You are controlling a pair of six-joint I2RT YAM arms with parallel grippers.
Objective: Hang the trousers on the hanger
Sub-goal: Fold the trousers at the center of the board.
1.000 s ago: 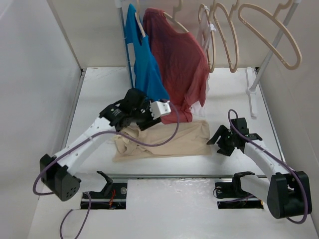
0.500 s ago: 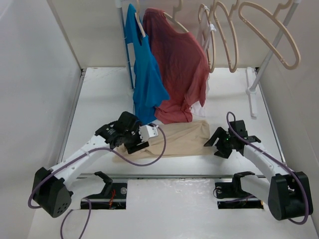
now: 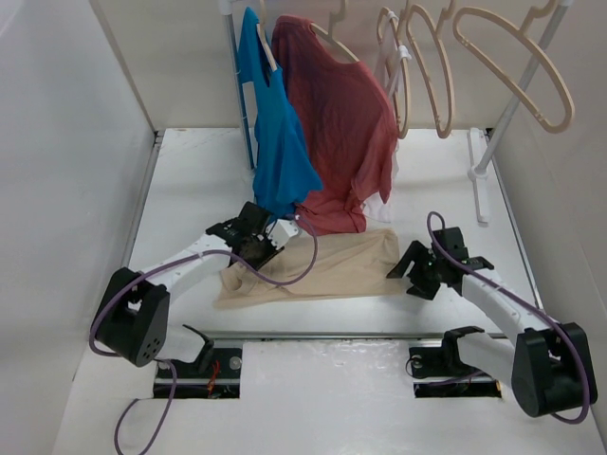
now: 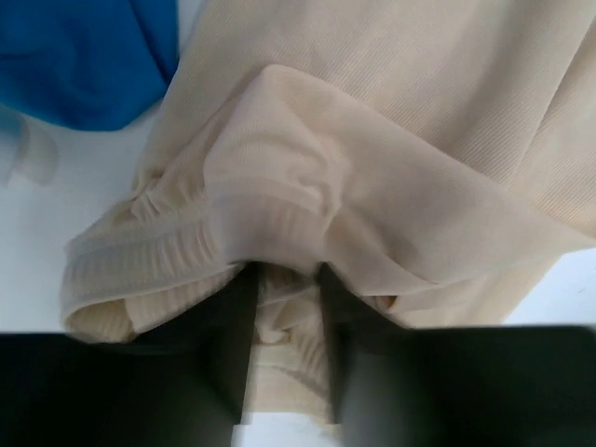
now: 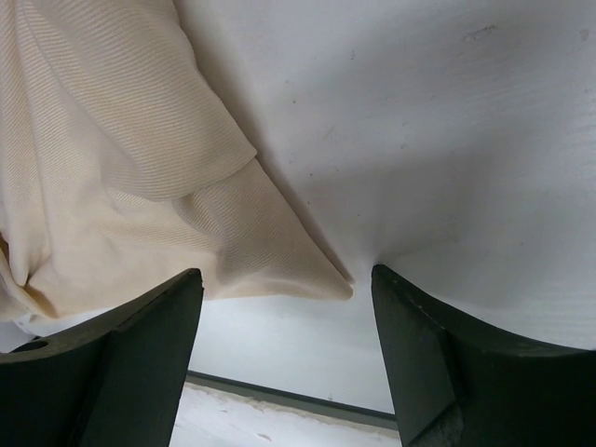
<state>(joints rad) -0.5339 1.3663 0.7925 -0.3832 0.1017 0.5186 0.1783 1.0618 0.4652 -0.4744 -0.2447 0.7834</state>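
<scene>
The beige-cream trousers (image 3: 346,265) lie folded and wrinkled on the white table in front of the hanging shirts. My left gripper (image 3: 252,248) is down on their left end. In the left wrist view its fingers (image 4: 238,345) stand close together with bunched waistband cloth (image 4: 279,317) pinched between them. My right gripper (image 3: 410,272) is open at the trousers' right end. In the right wrist view the cloth's corner (image 5: 298,275) lies between the spread fingers (image 5: 140,354), untouched. The pale tan hanger (image 3: 531,71) hangs empty on the rack at the top right.
A blue T-shirt (image 3: 277,142) and a red T-shirt (image 3: 337,123) hang just behind the trousers, with a small white garment (image 3: 381,203) under the red one. More empty tan hangers (image 3: 427,76) hang on the white rack pole (image 3: 503,118). White walls close in on both sides.
My left gripper has come down from above the trousers and moved to their left end, closing on the waistband cloth. My right gripper has edged left toward the trousers' right corner.
</scene>
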